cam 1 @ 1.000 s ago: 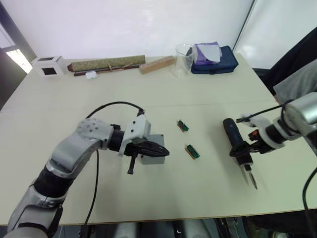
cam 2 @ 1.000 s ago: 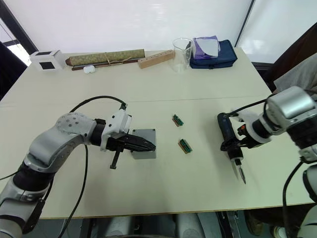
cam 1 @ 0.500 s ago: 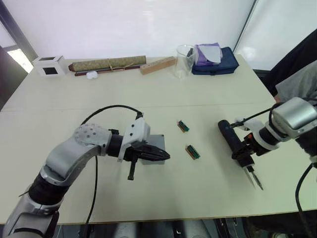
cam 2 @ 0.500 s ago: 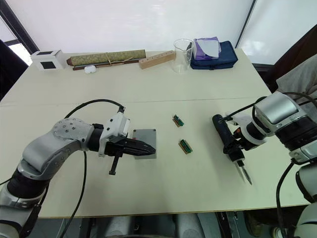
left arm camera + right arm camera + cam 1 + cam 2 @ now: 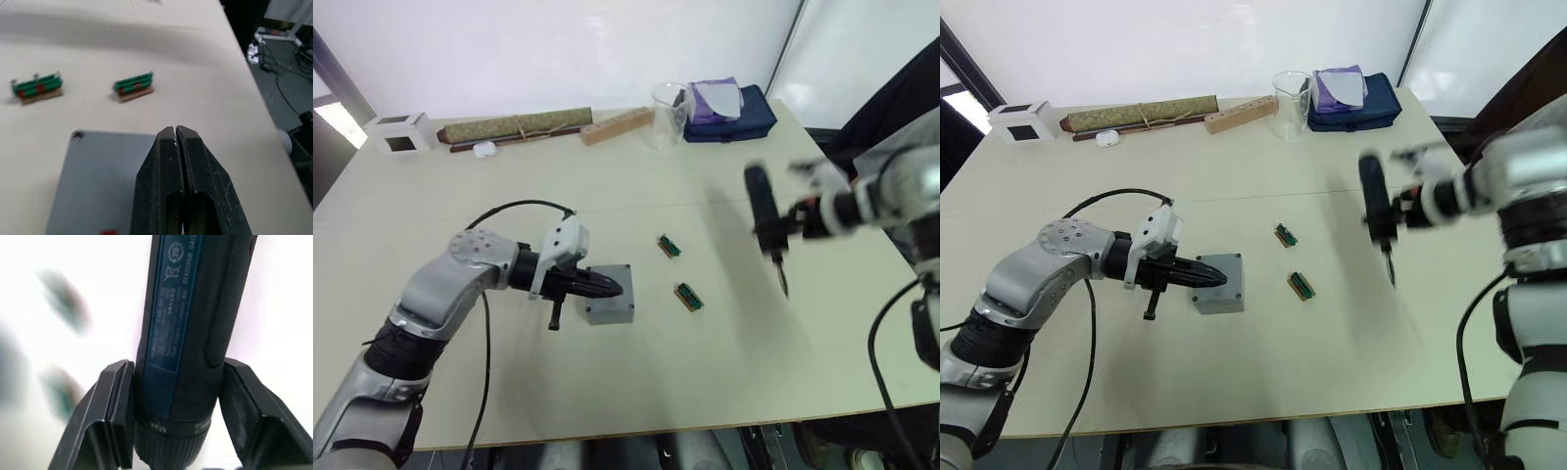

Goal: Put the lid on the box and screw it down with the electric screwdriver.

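The grey box [image 5: 1211, 303] stands on the table left of centre, and the flat grey lid [image 5: 98, 176] lies on top of it, a screw hole showing at one corner. My left gripper [image 5: 619, 289] is shut, empty, with its fingertips [image 5: 168, 139] over the lid; I cannot tell whether they touch it. My right gripper [image 5: 781, 223] is shut on the electric screwdriver [image 5: 764, 215], a dark pen-shaped tool held in the air above the right side of the table. Its metal bit [image 5: 783, 282] points down. The gripper grasps the tool's barrel [image 5: 188, 308].
Two small green connector pieces [image 5: 669, 246] [image 5: 688, 296] lie between the box and the screwdriver. Along the far edge stand a white cube [image 5: 399, 132], a rolled olive mat [image 5: 519, 127], a wooden block [image 5: 619, 125], a glass beaker [image 5: 666, 110] and a blue pouch [image 5: 734, 103].
My right gripper has lifted the screwdriver off the table and carried it up and away from the near edge. The left gripper stays shut over the lid. The camera has shifted.
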### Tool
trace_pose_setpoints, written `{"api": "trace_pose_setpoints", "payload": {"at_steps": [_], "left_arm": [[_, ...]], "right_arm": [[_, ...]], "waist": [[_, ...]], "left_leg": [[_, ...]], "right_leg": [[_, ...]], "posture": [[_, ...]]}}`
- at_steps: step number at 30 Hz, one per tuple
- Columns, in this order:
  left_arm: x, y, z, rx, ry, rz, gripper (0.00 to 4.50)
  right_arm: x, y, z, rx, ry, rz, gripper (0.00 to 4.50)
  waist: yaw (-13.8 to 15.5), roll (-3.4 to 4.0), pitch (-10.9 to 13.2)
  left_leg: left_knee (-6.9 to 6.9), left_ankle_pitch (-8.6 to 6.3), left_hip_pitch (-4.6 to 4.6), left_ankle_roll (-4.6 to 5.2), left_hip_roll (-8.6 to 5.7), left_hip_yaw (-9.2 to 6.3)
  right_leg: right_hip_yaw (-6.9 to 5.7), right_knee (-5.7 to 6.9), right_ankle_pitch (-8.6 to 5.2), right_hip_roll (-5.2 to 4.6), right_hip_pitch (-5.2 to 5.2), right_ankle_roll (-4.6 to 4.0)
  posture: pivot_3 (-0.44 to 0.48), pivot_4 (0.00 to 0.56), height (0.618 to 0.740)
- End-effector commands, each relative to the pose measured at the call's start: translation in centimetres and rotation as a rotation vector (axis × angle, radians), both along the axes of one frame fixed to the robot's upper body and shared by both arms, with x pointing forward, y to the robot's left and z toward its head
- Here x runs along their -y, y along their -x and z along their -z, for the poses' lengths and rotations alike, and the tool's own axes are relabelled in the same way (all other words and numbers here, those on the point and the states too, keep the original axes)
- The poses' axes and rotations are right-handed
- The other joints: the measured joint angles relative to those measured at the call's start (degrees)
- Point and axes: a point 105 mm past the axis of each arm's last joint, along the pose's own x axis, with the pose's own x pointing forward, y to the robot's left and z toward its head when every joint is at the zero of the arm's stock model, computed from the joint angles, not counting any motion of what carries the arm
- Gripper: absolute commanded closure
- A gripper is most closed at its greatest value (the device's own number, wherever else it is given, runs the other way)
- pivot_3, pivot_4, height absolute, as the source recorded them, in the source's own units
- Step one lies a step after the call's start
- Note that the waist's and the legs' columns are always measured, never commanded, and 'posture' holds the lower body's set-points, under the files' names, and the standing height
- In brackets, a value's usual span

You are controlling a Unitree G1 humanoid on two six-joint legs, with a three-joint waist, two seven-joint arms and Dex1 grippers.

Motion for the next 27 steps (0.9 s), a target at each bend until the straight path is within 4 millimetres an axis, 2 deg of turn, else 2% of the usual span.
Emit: {"api": "trace_pose_setpoints", "payload": {"at_steps": [1, 2, 6, 10, 14, 17, 20, 27], "left_arm": [[-1.6, -1.1, -1.7, 0.048, 0.017, -0.058, 4.5], [-1.7, -1.1, -1.7, 0.045, 0.014, -0.066, 4.5], [-2.5, -1.3, -1.1, 0.018, -0.015, -0.094, 4.5], [-2.4, -1.6, -1.0, 0.001, -0.005, -0.113, 4.5], [-2.2, -1.8, -0.7, 0.007, 0.001, -0.128, 4.5], [-1.6, -2.0, 0.6, 0.028, -0.052, -0.114, 4.5], [-1.5, -2.2, 0.9, 0.033, -0.061, -0.112, 4.5], [-1.2, -3.0, 3.4, 0.046, -0.137, -0.118, 4.5]], "right_arm": [[-2.8, 2.2, -5.0, 0.413, -0.204, -0.057, 2.37], [-3.7, 2.9, -5.1, 0.499, -0.236, -0.054, 2.37], [-8.8, 5.7, -3.5, 0.743, -0.259, -0.066, 2.37], [-12.9, 7.7, -1.7, 0.873, -0.234, -0.107, 2.37], [-14.5, 7.9, -0.3, 0.923, -0.194, -0.095, 2.37], [-15.8, 8.5, 0.8, 0.933, -0.165, -0.144, 2.37], [-16.1, 8.6, 1.2, 0.94, -0.158, -0.157, 2.37], [-17.0, 8.6, 4.2, 0.906, -0.064, -0.192, 2.37]], "waist": [[0.0, -0.12, -0.1], [0.0, -0.16, -0.1], [0.2, -0.14, -0.1], [0.0, -0.04, 0.0], [0.0, -0.11, -0.1], [0.1, -0.11, -0.1], [0.0, -0.11, -0.1], [0.0, -0.12, -0.1]], "left_leg": [[-0.05, -0.02, 0.0, 0.03, 0.03, -0.01], [-0.07, -0.02, 0.03, 0.03, 0.09, -0.05], [-0.1, 0.0, 0.05, 0.01, 0.01, -0.03], [0.08, 0.03, 0.01, -0.05, -0.07, -0.02], [0.11, 0.03, 0.07, -0.05, -0.07, -0.07], [0.13, 0.04, 0.09, -0.08, -0.08, -0.07], [0.13, 0.05, 0.09, -0.08, -0.08, -0.07], [0.13, 0.04, 0.14, -0.08, -0.08, -0.08]], "right_leg": [[-0.02, 0.03, -0.06, 0.02, -0.01, -0.03], [-0.05, 0.02, -0.1, 0.05, 0.0, -0.08], [-0.1, 0.16, -0.09, -0.09, -0.01, -0.08], [-0.09, 0.22, -0.03, -0.16, 0.0, 0.01], [-0.13, 0.17, -0.04, -0.15, 0.11, 0.02], [-0.13, 0.18, -0.03, -0.15, 0.14, 0.02], [-0.13, 0.18, -0.04, -0.14, 0.14, 0.02], [-0.13, 0.18, -0.04, -0.13, 0.19, 0.01]], "posture": [[0.0, 0.15, 0.74], [0.0, 0.15, 0.74], [0.0, 0.15, 0.74], [0.0, 0.15, 0.74], [0.0, 0.15, 0.74], [0.0, 0.15, 0.74], [0.0, 0.15, 0.74], [0.0, 0.15, 0.74]]}}
